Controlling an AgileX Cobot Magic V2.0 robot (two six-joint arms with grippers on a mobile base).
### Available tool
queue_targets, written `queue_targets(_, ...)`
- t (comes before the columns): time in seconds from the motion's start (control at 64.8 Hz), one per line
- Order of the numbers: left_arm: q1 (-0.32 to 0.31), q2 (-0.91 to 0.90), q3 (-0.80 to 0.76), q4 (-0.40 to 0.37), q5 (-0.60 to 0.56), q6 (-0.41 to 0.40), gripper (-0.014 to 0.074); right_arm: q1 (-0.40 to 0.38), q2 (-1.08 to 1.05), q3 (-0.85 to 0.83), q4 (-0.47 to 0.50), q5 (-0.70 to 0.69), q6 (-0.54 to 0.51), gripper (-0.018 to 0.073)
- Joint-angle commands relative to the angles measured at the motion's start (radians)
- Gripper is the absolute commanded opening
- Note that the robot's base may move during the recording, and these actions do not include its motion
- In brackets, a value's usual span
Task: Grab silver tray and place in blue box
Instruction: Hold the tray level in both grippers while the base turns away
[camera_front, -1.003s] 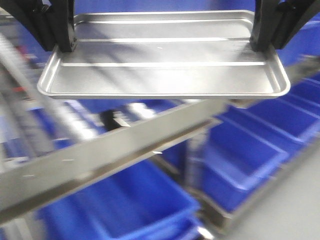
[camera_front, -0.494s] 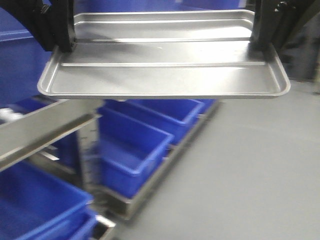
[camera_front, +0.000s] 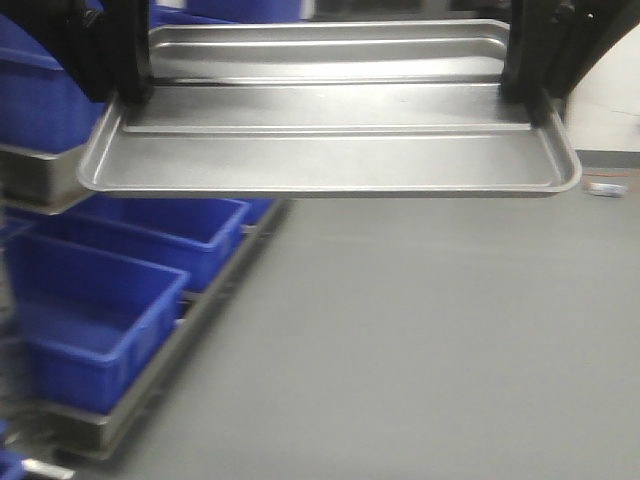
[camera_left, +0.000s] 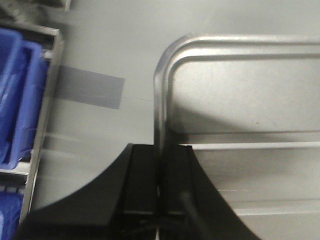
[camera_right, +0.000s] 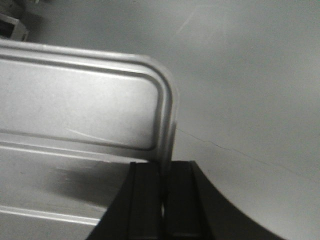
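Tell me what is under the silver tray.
Under the silver tray, held by the left gripper and right gripper, is grey floor; blue boxes stand leftward. Its underside is hidden.

I am looking out over a smooth grey floor (camera_front: 420, 340) that is catching soft, even light. On my left, a metal rack (camera_front: 150, 395) is holding blue bins (camera_front: 95, 330) on its low shelves. A darker grey tape patch (camera_left: 90, 89) is lying flat on the floor near the rack, and a thin crack (camera_right: 225, 148) is running across the floor on my right.

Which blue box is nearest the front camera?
The lower-left blue box, on the bottom rack; the others sit behind it or on the shelf above.
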Motion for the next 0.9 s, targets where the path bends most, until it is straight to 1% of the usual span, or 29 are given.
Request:
queue_targets(0.0,-0.006,-0.032,-0.033,0.055,0.004,0.01,-0.0105,-0.004,-0.032,-0.039,-0.064,-0.017,-0.017,0.0057)
queue_targets(0.88,-0.006,-0.032,-0.033,0.055,0.004,0.01,-0.0105,-0.004,-0.032,-0.039,-0.064,-0.016,-0.017,0.0057)
